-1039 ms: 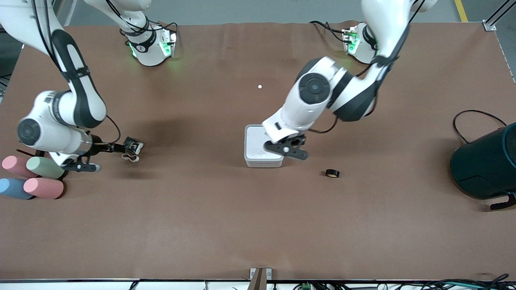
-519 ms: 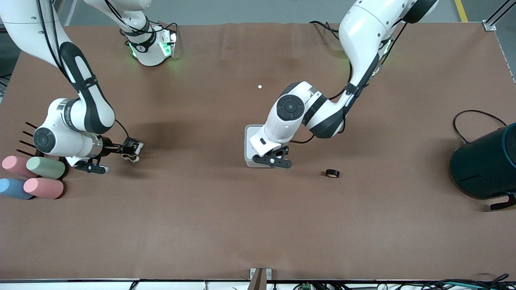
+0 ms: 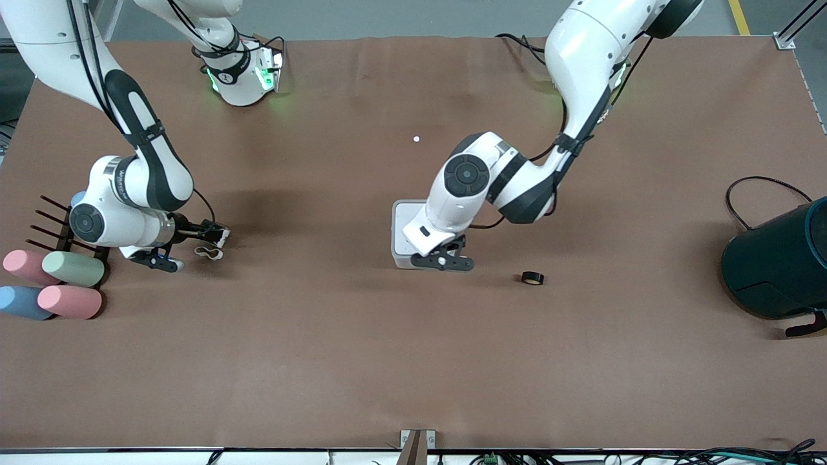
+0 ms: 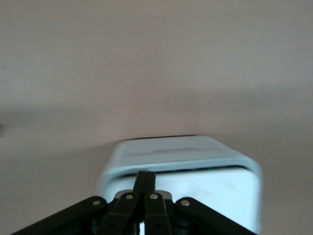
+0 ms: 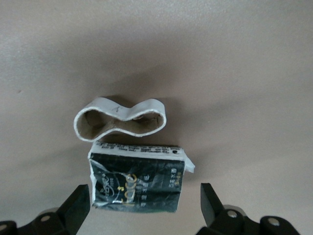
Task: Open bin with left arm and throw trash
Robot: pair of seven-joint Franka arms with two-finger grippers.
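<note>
The light-grey bin (image 3: pixel 400 227) stands mid-table, mostly hidden by the left arm. My all-black left gripper (image 3: pixel 442 260) is shut and at the edge of the bin's lid nearer the front camera. In the left wrist view its fingertips (image 4: pixel 145 177) touch the dark seam under the white lid of the bin (image 4: pixel 210 188). My right gripper (image 3: pixel 205 234) is open and low over the black wrapper (image 3: pixel 216 232). In the right wrist view the wrapper (image 5: pixel 137 182) lies flat between the fingers of the gripper (image 5: pixel 145 201), untouched. The white loop (image 5: pixel 120 119) lies just past it. The black tape ring (image 3: pixel 532 278) lies toward the left arm's end.
A big dark-teal round container (image 3: pixel 775 265) with a black cable sits at the left arm's end. Several pastel cylinders (image 3: pixel 52 284) and a black pronged rack (image 3: pixel 55 223) lie at the right arm's end. A tiny white dot (image 3: pixel 415 139) lies farther from the camera than the bin.
The left arm swung down; its gripper moved from over the lid to the bin's edge nearer the front camera. The right arm shifted toward the wrapper and brought its gripper around it.
</note>
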